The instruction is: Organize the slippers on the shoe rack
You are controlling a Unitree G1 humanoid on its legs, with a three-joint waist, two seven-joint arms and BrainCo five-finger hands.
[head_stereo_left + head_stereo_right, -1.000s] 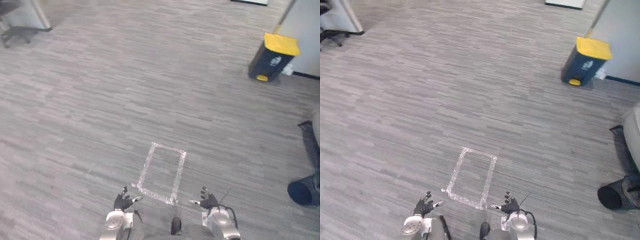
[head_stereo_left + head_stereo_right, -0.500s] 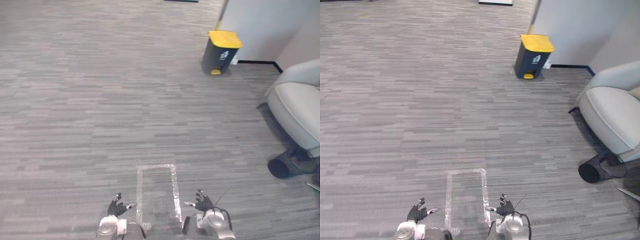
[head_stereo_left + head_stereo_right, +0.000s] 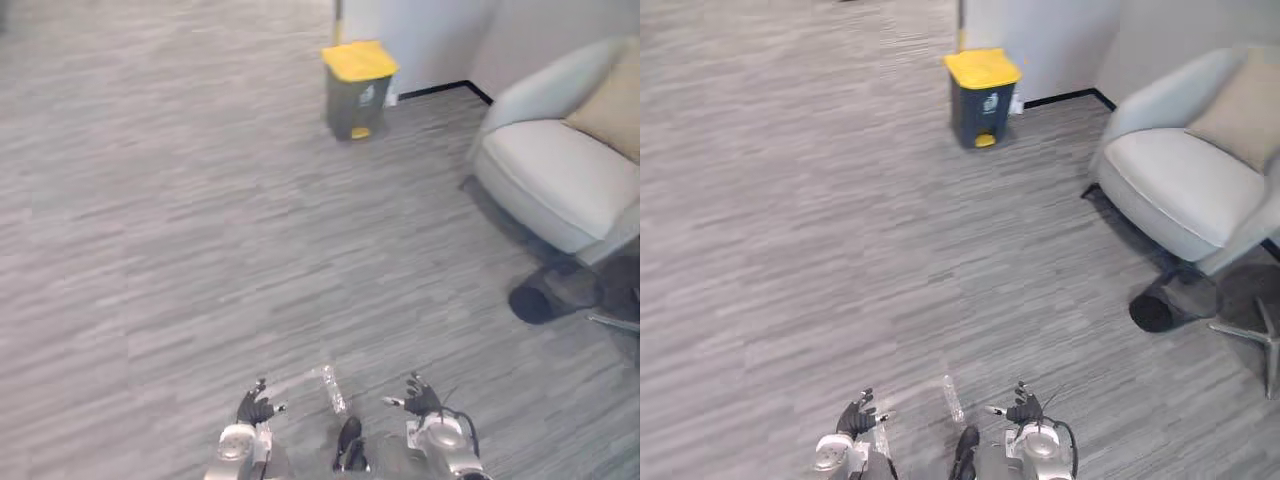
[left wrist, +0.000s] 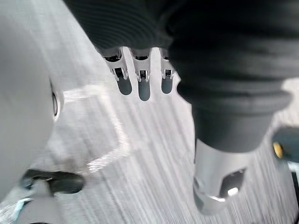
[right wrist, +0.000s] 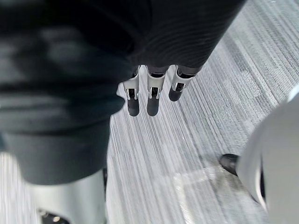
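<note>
Slippers and a shoe rack are not to be made out among the things seen at this moment, so their place relative to either hand cannot be told.

The left hand (image 3: 255, 408) is held low at the bottom of the frame, left of centre, with its fingers (image 4: 138, 86) straight and relaxed and nothing held in them. The right hand (image 3: 420, 400) is held at the same height, right of centre, likewise spread loosely and empty; its fingers (image 5: 150, 98) are seen straight above bare floor (image 3: 200, 250). Between the two hands a short strip of clear tape (image 3: 331, 388) lies stuck to the floor.

Further out, a dark bin with a yellow lid (image 3: 981, 97) stands at the upper middle of the frame, close to a wall. A pale armchair (image 3: 1180, 180) with a beige cushion (image 3: 1240, 108) takes the upper right, and a dark round object (image 3: 1152, 313) lies on the floor just below it.

The step in hand is judged to be one of moving or looking about rather than handling. Whether slippers are being sought or have already been put away cannot be settled from these things, so no particular next move can be named.
</note>
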